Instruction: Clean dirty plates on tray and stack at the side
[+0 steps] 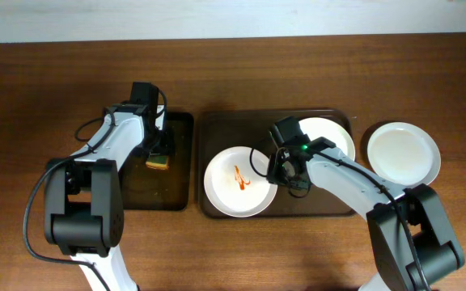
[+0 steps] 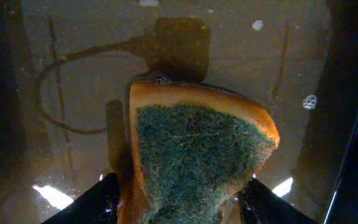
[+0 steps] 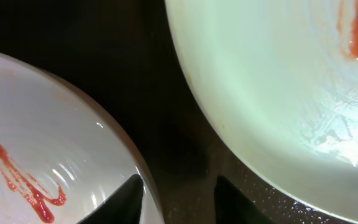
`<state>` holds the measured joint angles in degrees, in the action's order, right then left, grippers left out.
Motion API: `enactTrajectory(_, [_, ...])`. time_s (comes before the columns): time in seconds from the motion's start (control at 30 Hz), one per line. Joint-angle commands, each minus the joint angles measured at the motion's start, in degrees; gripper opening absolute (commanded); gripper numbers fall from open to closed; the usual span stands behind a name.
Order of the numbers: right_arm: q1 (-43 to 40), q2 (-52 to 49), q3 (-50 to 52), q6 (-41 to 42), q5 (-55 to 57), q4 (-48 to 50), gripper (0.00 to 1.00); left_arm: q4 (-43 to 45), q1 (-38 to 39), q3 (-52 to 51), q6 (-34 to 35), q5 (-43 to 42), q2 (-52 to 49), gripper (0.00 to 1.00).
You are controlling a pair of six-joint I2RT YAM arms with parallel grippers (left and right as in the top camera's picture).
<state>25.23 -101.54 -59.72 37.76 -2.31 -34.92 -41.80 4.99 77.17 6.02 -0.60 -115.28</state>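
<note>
On the brown tray (image 1: pixel 217 129) front dirty plate (image 1: pixel 225 194) and rear dirty plate (image 1: pixel 338 133) show sauce, unwiped, with one clean plate (image 1: pixel 403 153) set aside on the table; left gripper (image 2: pixel 179 199) clamps the sponge (image 2: pixel 197 149), right gripper (image 3: pixel 179 199) gapes empty between them.

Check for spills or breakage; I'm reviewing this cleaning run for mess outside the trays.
Nothing stands out. The only mess is red sauce on the front plate and the back plate, both inside the brown tray. The clean plate sits on the table beside it. The sponge is held over the black tray.
</note>
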Motion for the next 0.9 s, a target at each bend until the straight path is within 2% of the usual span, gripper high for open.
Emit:
enactTrajectory(0.0, [0.6,0.5,-0.2,0.0,0.2,-0.3,0.19,0.2,0.2,0.5,-0.1,0.6,1.7,0.58])
enactTrajectory(0.13, [0.7,0.5,0.7,-4.6,-0.1,-2.0,0.19,0.2,0.2,0.5,-0.1,1.5,1.7,0.58])
enactTrajectory(0.17, [0.6,0.5,0.7,-5.6,-0.1,-2.3,0.11,0.2,0.2,0.5,-0.1,1.5,1.7,0.58])
enactTrajectory(0.2, [0.6,0.6,0.6,-5.7,-0.1,-2.3,0.10,0.1,0.2,0.5,-0.1,1.5,1.7,0.58])
enactTrajectory(0.23, [0.6,0.6,0.4,-5.6,-0.1,-2.3,0.04,0.2,0.2,0.5,-0.1,1.5,1.7,0.58])
enactTrajectory(0.4, [0.6,0.6,-0.7,-5.6,-3.5,-2.5,0.04,0.1,0.2,0.5,-0.1,1.5,1.7,0.66])
enactTrajectory(0.43, [0.6,0.6,-1.6,-5.6,-3.6,-3.4,0.06,0.2,0.2,0.5,-0.1,1.5,1.7,0.53])
enactTrajectory(0.47, [0.6,0.6,-2.6,-5.6,-3.6,-4.9,0.11,0.4,0.2,0.5,-0.1,1.5,1.7,0.30])
enactTrajectory(0.5, [0.6,0.6,-4.3,-5.6,-3.6,-7.3,0.23,0.4,0.2,0.5,-0.1,1.5,1.7,0.21])
enactTrajectory(0.53, [0.6,0.6,-6.4,-6.1,-3.5,-10.1,0.29,0.4,0.2,0.5,-0.1,1.5,1.7,0.04])
enactTrajectory(0.57, [0.4,0.6,-10.0,-6.5,-3.5,-14.7,0.36,0.6,0.2,0.5,-0.1,1.5,1.7,0.00])
enactTrajectory(0.63, [-1.4,0.6,-19.0,-11.7,-3.7,-25.0,0.46,0.8,0.2,0.5,-0.1,3.3,1.7,0.00])
enactTrajectory(0.67, [-3.0,0.6,-23.6,-13.7,-3.8,-29.8,0.47,0.6,0.1,0.5,-0.2,5.9,1.7,0.00])
enactTrajectory(0.7, [-4.4,0.6,-26.9,-15.9,-4.1,-33.0,0.47,0.6,-0.1,0.6,-0.1,6.5,1.7,0.05])
enactTrajectory(0.73, [-6.4,0.6,-29.6,-20.0,-6.6,-35.5,0.50,0.6,-0.2,0.6,-0.1,6.4,1.7,0.16])
enactTrajectory(0.77, [-8.3,0.6,-30.5,-22.4,-9.6,-36.5,0.51,0.6,-0.3,0.5,-0.1,6.4,1.7,0.55])
enactTrajectory(0.87, [-9.6,0.6,-30.2,-22.8,-10.2,-37.4,0.51,1.3,-0.3,-0.5,-0.1,6.4,1.7,0.49])
